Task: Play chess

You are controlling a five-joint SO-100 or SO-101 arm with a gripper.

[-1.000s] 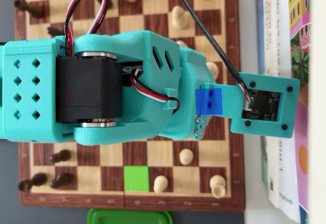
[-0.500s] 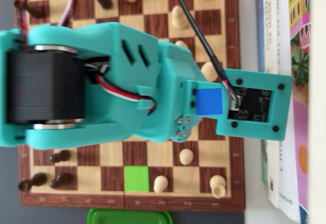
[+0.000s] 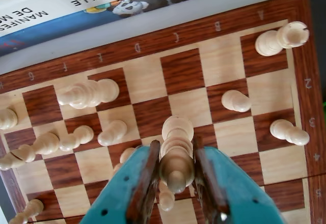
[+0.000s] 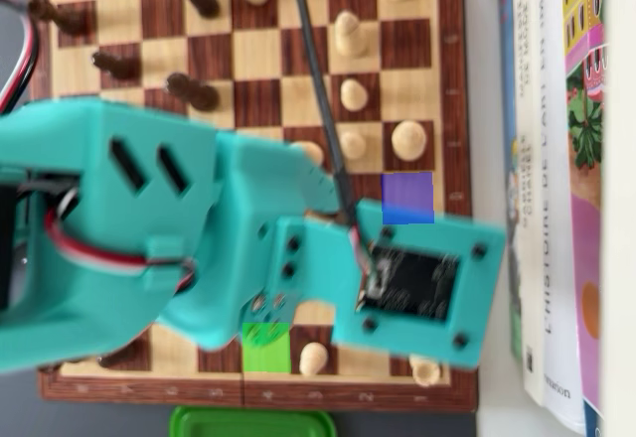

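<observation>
In the wrist view my teal gripper (image 3: 174, 145) is shut on a tall light wooden chess piece (image 3: 176, 155), one finger (image 3: 148, 168) pressing each side. Its top points at the camera, and I cannot tell whether its base touches the chessboard (image 3: 204, 30). In the overhead view the teal arm (image 4: 179, 228) and its camera mount (image 4: 412, 283) cover the lower middle of the chessboard (image 4: 452, 79) and hide the jaws. A blue-marked square (image 4: 407, 199) lies just above the mount. A green-marked square (image 4: 266, 350) sits on the bottom row, partly under the arm.
Several light pieces (image 3: 89, 92) stand around the held one, with more in the overhead view (image 4: 407, 139). Dark pieces (image 4: 194, 91) cluster at the top left. Books (image 4: 556, 159) line the board's right side and show at the top of the wrist view (image 3: 102, 0). A green lid (image 4: 248, 424) lies below the board.
In the overhead view the arm has swung down toward the board's bottom edge. The blue-marked square and a light piece to its upper left, previously under the arm, are now uncovered.
</observation>
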